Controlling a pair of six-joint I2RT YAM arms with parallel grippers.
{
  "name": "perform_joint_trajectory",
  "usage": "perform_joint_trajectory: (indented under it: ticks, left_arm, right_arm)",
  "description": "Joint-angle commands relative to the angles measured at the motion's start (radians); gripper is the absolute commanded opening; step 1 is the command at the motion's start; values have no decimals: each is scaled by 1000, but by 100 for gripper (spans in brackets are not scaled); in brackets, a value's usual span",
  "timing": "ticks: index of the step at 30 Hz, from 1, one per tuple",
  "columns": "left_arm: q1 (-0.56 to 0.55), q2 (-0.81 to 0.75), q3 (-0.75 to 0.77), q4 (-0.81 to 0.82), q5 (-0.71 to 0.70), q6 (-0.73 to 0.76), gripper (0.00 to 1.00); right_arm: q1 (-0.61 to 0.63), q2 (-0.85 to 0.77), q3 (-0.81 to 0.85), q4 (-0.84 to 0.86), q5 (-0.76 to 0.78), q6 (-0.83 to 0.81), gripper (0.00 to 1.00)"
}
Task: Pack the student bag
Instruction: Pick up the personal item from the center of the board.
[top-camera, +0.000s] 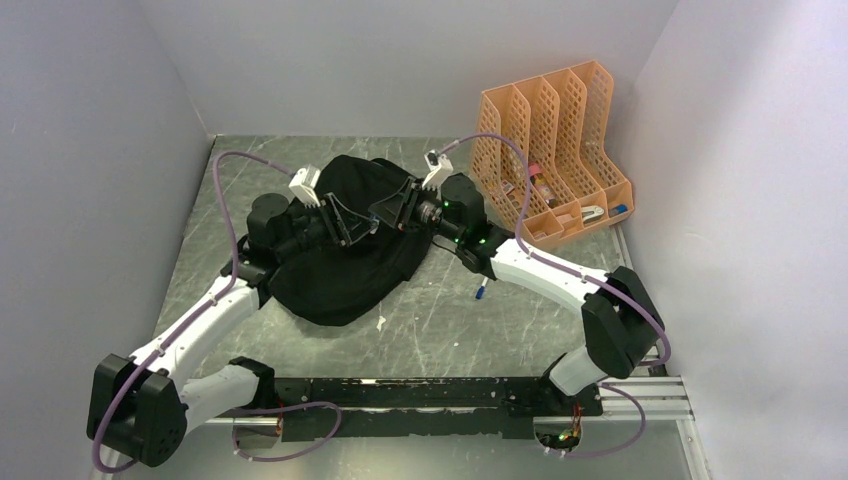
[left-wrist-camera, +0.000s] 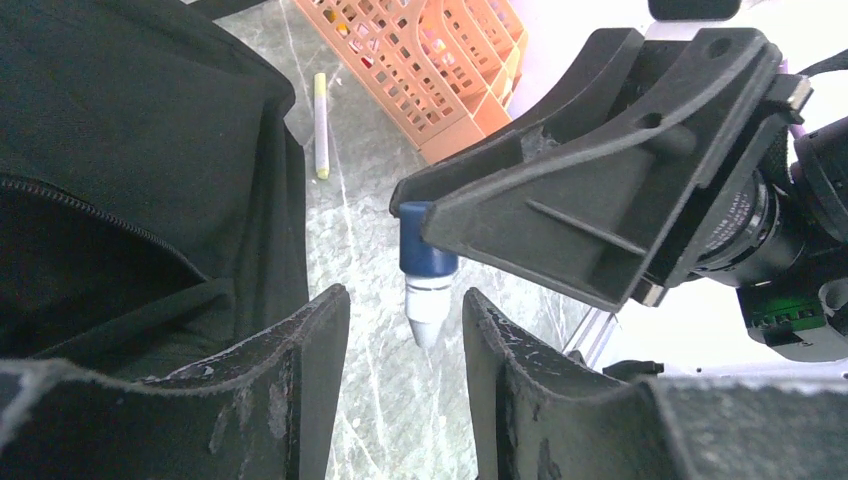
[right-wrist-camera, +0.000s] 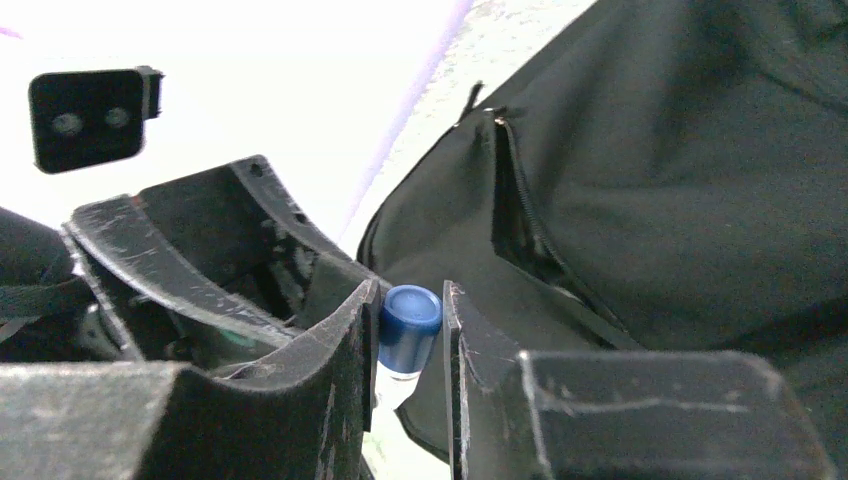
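The student bag (top-camera: 340, 270) is a floppy black backpack lying in the middle of the table. It also shows in the left wrist view (left-wrist-camera: 130, 150) and in the right wrist view (right-wrist-camera: 680, 180), with its zipper open. My right gripper (top-camera: 397, 210) (right-wrist-camera: 411, 290) is shut on a white marker with a blue cap (right-wrist-camera: 408, 325) and holds it above the bag's right edge. My left gripper (top-camera: 345, 225) (left-wrist-camera: 405, 293) faces it, open. The marker's white tip (left-wrist-camera: 428, 300) hangs between the left gripper's fingers without touching them.
An orange mesh file organiser (top-camera: 555, 150) (left-wrist-camera: 430, 60) stands at the back right with small items in it. A yellow-green pen (left-wrist-camera: 321, 125) lies on the table beside the bag. A small blue pen (top-camera: 481, 291) lies under the right arm. Grey walls enclose the table.
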Motion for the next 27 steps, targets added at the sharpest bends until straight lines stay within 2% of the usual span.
perform_joint_trajectory:
  ticks: [1, 11, 21, 27]
  left_arm:
    - [-11, 7, -9, 42, 29, 18, 50]
    - [-12, 9, -15, 63, 24, -8, 48]
    - [-12, 14, -21, 74, 18, -28, 32]
    - [-12, 15, -26, 67, 7, -24, 16]
  right_arm:
    - [1, -5, 2, 84, -103, 7, 0]
    - [6, 10, 0, 123, -201, -10, 0]
    - [7, 54, 21, 102, -271, -26, 0]
    - [7, 46, 26, 73, -242, -51, 20]
